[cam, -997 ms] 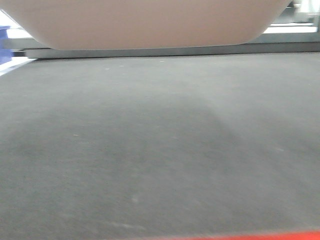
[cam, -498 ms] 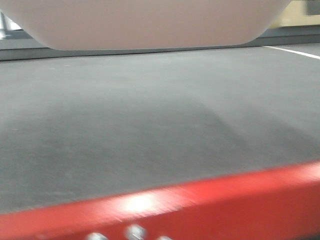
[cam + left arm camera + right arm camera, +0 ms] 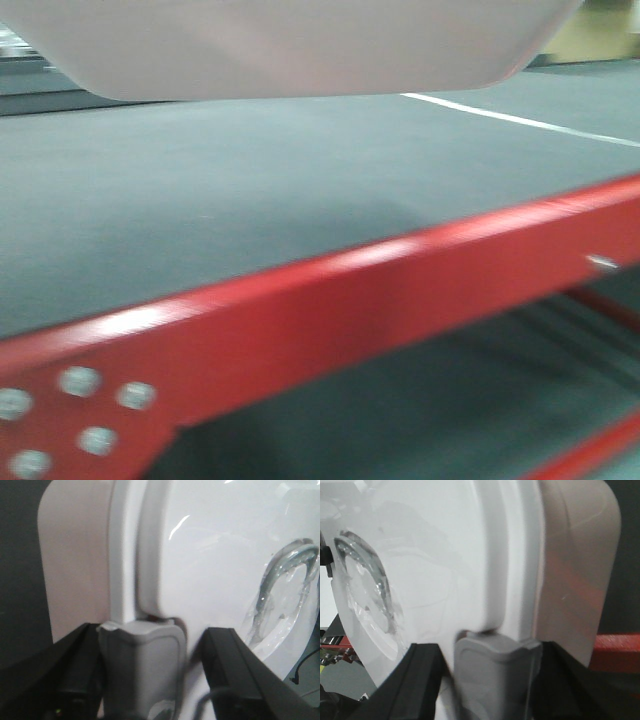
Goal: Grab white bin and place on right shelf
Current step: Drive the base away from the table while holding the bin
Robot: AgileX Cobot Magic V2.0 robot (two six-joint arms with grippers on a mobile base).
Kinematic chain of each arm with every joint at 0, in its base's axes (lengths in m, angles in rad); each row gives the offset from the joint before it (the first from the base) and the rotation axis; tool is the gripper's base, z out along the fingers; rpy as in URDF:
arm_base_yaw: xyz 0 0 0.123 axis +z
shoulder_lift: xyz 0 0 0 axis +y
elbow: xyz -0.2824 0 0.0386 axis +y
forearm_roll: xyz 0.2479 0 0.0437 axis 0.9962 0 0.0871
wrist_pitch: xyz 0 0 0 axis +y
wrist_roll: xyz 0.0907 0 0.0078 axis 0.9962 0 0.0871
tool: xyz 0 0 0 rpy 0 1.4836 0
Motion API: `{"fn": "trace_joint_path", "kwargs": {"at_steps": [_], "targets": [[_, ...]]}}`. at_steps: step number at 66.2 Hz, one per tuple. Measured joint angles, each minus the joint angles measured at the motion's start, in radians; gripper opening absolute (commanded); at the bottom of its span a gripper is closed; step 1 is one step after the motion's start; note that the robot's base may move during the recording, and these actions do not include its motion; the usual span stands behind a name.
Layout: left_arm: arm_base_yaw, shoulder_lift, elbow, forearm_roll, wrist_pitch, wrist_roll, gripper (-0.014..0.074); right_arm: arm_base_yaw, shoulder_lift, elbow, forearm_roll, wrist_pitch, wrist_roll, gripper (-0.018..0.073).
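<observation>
The red-framed table (image 3: 300,300) lies below the white bin (image 3: 300,45), which hangs clear of its grey top, the left gripper (image 3: 150,680) and right gripper (image 3: 487,680) each with jaws clamped about a grey end latch (image 3: 140,647): grabbing looks done, placing on the unseen right shelf remains.

A red table rail (image 3: 330,300) slants across the front view, rising to the right, with a cluster of round silver bolt heads (image 3: 78,381) at its lower left end. Above it lies a dark grey matte top (image 3: 250,190). A thin white line (image 3: 520,118) at the far right may lie on this top or beyond it; the blur leaves that unsure. Under the rail, a lower grey level (image 3: 430,400) sits in shadow.
</observation>
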Motion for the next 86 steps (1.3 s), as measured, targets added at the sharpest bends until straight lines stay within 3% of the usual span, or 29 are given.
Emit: {"fn": "trace_joint_path", "kwargs": {"at_steps": [86], "targets": [[0.000,0.000,0.000,0.000,0.000,0.000,0.0274,0.000,0.000,0.000,0.000,0.000,0.000,0.0425]]}}
